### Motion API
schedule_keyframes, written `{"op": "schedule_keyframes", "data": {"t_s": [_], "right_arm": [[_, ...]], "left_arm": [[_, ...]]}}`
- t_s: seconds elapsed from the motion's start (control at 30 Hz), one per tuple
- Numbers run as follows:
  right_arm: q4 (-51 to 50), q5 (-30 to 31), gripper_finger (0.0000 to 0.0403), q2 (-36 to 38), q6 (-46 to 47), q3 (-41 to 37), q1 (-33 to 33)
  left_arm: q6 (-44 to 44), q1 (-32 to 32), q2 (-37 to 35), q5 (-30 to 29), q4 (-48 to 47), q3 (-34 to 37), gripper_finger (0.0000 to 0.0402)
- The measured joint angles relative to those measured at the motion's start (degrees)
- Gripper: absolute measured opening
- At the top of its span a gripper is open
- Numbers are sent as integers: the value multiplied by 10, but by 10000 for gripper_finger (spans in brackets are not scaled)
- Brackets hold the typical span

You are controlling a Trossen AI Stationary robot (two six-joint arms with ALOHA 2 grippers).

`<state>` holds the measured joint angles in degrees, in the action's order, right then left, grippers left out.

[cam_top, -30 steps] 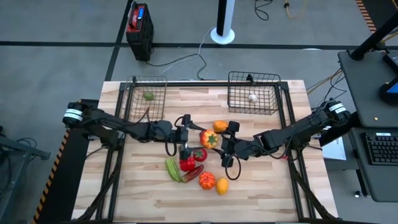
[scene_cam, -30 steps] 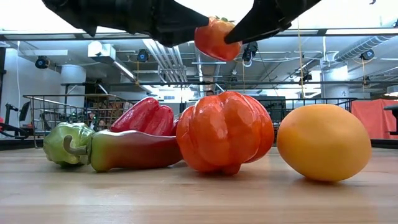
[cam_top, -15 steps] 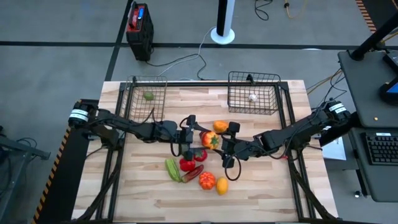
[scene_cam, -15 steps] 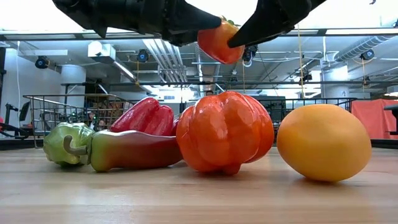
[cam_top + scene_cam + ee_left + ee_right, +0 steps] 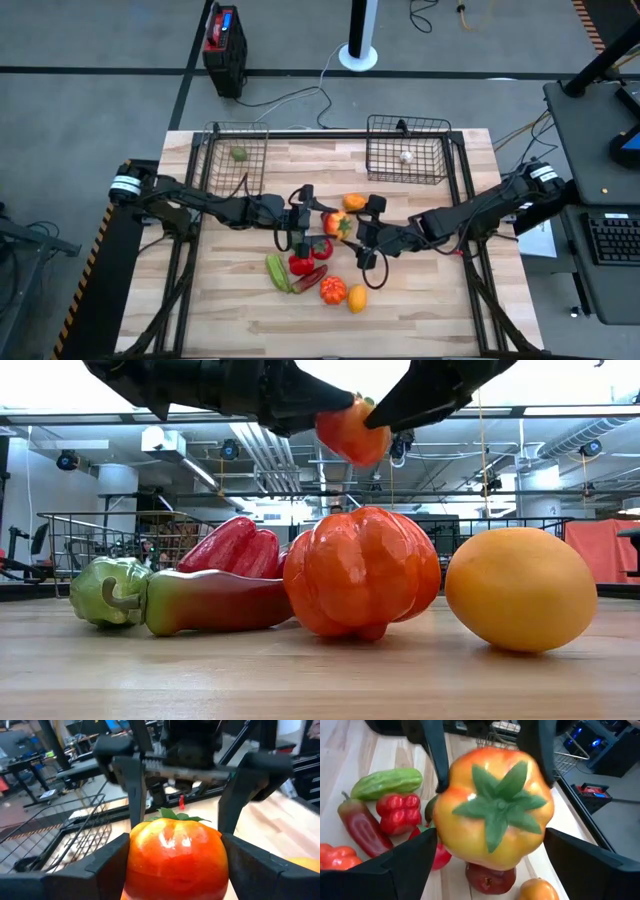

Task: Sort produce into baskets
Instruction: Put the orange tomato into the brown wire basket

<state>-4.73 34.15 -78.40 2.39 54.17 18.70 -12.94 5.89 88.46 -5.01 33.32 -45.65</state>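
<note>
A red-orange tomato (image 5: 335, 224) with a green leafy top hangs in the air above the table's middle, between my two grippers. My left gripper (image 5: 175, 870) comes from the table's left and is shut on it. My right gripper (image 5: 490, 855) comes from the right and stands open, one finger on either side of the tomato. Below lies more produce: a cucumber (image 5: 277, 272), red peppers (image 5: 301, 264), an orange-red pumpkin (image 5: 362, 572) and a yellow-orange fruit (image 5: 520, 588). Two wire baskets (image 5: 237, 150) (image 5: 407, 150) stand at the far edge. My left gripper pinches the tomato's two opposite sides (image 5: 137, 860) between its fingers (image 5: 100, 865), coming nearly level from the table's left. The tomato is lifted clear of the table, its green top (image 5: 497, 802) turned toward the right gripper. Whether my right gripper touches the tomato, I cannot tell.
The left basket holds a small green piece (image 5: 239, 154), the right basket a small white one (image 5: 406, 156). An orange fruit (image 5: 354, 203) lies just beyond the grippers. A black box with a red top (image 5: 222, 45) stands on the floor beyond the table.
My left gripper has edged toward the table's right, up to the tomato. The tomato has stayed in the air between both grippers.
</note>
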Motion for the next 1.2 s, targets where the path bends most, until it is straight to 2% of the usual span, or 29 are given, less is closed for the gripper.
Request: {"op": "schedule_keyframes", "data": {"t_s": [0.3,0.5,0.73,0.83,0.93,1.0,1.1,1.2], "right_arm": [[-3,8,356,36,7,1,0],[-6,9,357,51,10,1,0],[-10,8,357,48,10,0,0],[-9,8,357,48,9,0,0],[-9,8,357,48,7,0,0],[-9,8,357,48,6,0,0],[-9,8,357,48,6,0,0],[-9,7,357,48,6,0,0]], "left_arm": [[-2,-1,-44,-75,-38,14,264],[-15,-8,-130,-215,-166,16,264],[0,-27,-265,-355,-292,16,264],[66,-52,-318,-423,-384,16,264],[203,-88,-354,-481,-504,16,264],[299,-116,-368,-498,-595,16,264],[405,-163,-374,-479,-685,16,264],[436,-211,-366,-405,-710,16,264]]}}
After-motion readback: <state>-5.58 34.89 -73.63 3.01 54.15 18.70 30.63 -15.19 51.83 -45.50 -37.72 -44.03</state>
